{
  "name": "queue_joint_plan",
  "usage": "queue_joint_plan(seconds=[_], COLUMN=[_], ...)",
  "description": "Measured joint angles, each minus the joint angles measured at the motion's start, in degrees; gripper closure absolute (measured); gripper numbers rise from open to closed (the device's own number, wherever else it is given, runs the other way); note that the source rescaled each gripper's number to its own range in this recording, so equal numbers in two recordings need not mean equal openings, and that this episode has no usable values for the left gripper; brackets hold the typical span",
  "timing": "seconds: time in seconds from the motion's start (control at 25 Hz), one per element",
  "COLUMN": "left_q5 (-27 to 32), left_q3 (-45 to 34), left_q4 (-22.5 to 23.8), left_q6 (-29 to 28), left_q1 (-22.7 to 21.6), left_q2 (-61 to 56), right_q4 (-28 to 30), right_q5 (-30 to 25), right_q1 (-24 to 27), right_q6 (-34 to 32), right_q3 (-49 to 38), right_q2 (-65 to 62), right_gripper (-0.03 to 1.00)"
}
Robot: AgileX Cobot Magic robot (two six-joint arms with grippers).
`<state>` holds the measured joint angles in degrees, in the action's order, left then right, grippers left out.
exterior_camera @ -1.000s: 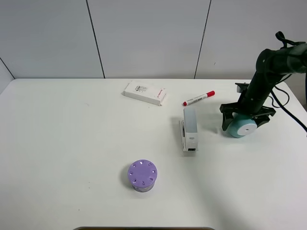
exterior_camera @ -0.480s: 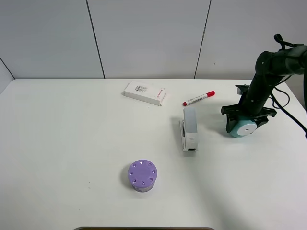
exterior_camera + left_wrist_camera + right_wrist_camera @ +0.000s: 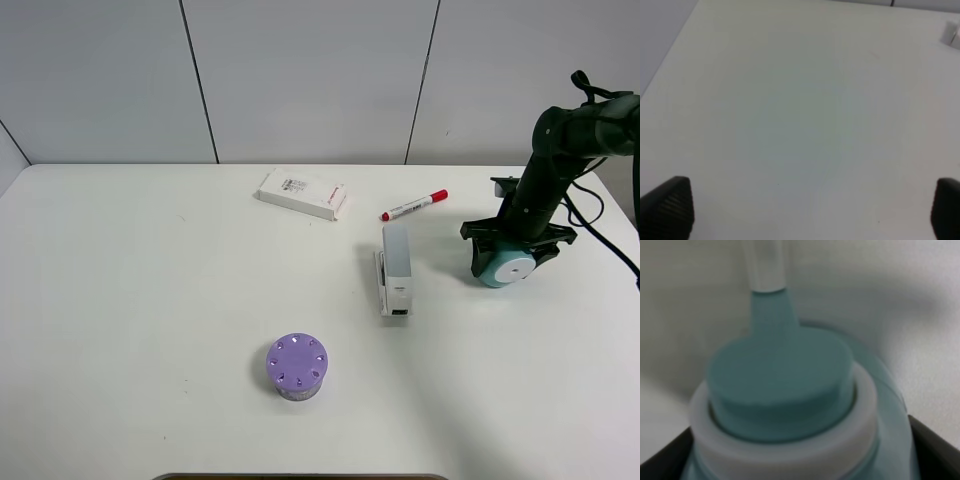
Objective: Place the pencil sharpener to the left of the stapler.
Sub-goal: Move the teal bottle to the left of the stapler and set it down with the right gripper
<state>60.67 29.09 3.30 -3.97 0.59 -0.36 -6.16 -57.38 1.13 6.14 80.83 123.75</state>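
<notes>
Right tool point(image 3: 507, 260) pinches the sharpener point(image 3: 508, 271) from both sides at three o'clock on the counter point(image 3: 150, 280); the sharpener is at three o'clock from the stapler point(image 3: 396, 265), well apart. Left tool point(image 3: 807, 207) has its fingers point(image 3: 667, 205) spread wide above the counter.

Teal, white-faced pencil sharpener point(image 3: 508, 270), seemingly tilted, well right of the long grey-white stapler point(image 3: 396, 268)

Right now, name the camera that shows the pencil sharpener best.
Exterior high: the pencil sharpener shows clearly, with its place right of the stapler. Right wrist shows it close but blurred and cropped; left wrist shows none of it.
</notes>
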Motion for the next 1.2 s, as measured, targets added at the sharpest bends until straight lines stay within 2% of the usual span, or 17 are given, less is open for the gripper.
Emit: queue_joint_plan(seconds=[0.6,1.2], left_q5=[0.0,0.0], left_q3=[0.0,0.0], left_q4=[0.0,0.0], left_q6=[0.0,0.0], left_q1=[0.0,0.0], left_q2=[0.0,0.0], right_q4=[-0.05,-1.68], right_q5=[0.98,-1.78], right_q1=[0.0,0.0], right_q6=[0.0,0.0], right_q3=[0.0,0.0], right_q2=[-1.02,-12.31], right_gripper=[0.97,0.97])
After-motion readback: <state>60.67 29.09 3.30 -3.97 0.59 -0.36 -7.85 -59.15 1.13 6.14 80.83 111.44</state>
